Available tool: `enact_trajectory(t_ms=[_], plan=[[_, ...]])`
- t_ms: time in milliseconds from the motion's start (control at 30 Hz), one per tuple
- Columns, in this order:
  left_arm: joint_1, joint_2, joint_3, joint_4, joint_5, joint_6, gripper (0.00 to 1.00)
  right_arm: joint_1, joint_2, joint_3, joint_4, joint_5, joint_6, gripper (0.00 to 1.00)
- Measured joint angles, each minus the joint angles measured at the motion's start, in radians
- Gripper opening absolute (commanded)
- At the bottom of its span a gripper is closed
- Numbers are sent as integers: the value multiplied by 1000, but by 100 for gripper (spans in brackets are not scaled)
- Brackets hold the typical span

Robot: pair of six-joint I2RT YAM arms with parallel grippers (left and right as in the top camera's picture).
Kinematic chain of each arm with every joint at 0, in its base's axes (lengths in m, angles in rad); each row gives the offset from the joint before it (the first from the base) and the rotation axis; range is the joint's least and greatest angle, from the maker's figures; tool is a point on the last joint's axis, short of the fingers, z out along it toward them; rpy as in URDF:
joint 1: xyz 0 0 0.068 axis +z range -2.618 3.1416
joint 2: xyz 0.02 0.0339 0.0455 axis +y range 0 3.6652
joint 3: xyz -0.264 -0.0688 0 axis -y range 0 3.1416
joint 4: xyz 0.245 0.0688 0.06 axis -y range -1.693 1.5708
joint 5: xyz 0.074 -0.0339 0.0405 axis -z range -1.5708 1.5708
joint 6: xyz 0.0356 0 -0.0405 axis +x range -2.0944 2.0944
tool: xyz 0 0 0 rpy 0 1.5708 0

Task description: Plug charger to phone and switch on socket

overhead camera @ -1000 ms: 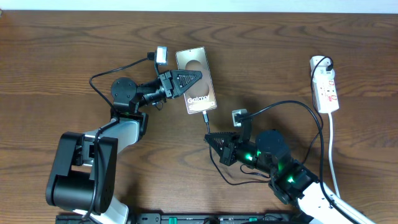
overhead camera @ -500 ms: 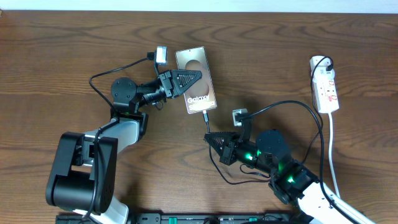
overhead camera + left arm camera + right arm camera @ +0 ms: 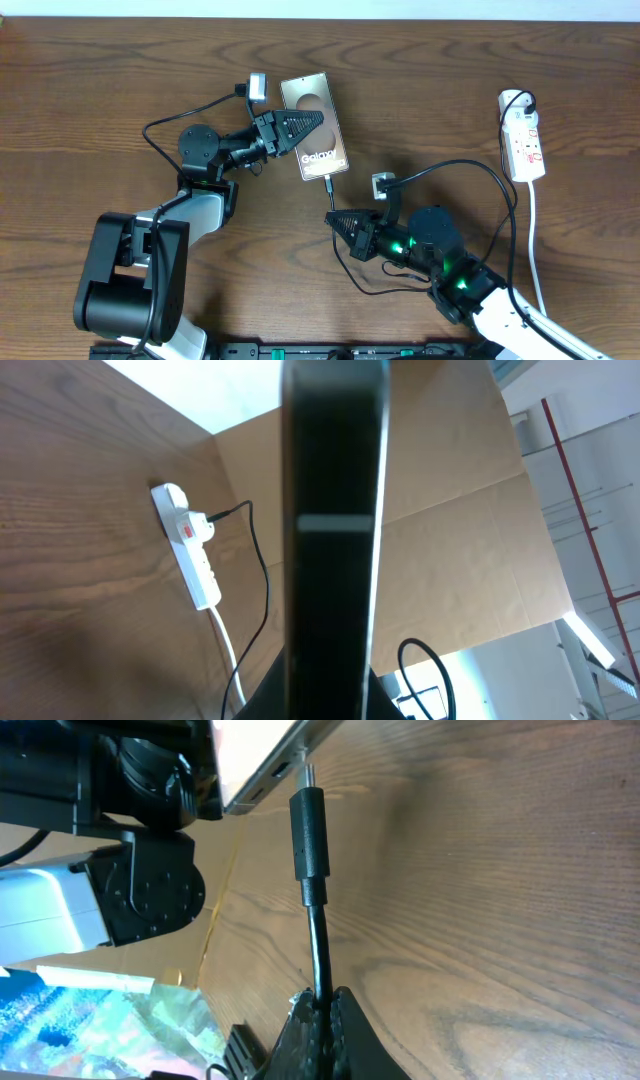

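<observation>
Right wrist view: the right gripper (image 3: 320, 1008) is clamped on the cable of the charger (image 3: 309, 825) just behind its black plug, probably so the stiff tip can be aimed straight at the phone (image 3: 268, 775). The bare metal tip meets the phone's lower edge; whether it is seated in the port I cannot tell. The left gripper (image 3: 312, 124) is closed across the phone, seemingly bracing it against the push. Well right of the phone lies the socket (image 3: 525, 150), whose far outlet holds the white adapter (image 3: 514, 101). No other container shows.
</observation>
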Motion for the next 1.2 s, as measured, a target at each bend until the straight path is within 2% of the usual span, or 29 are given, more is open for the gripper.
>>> enact_trajectory(t_ms=[1200], plan=[[0,0,0,0,8,2,7,-25,0,0,8,-67,3,1]])
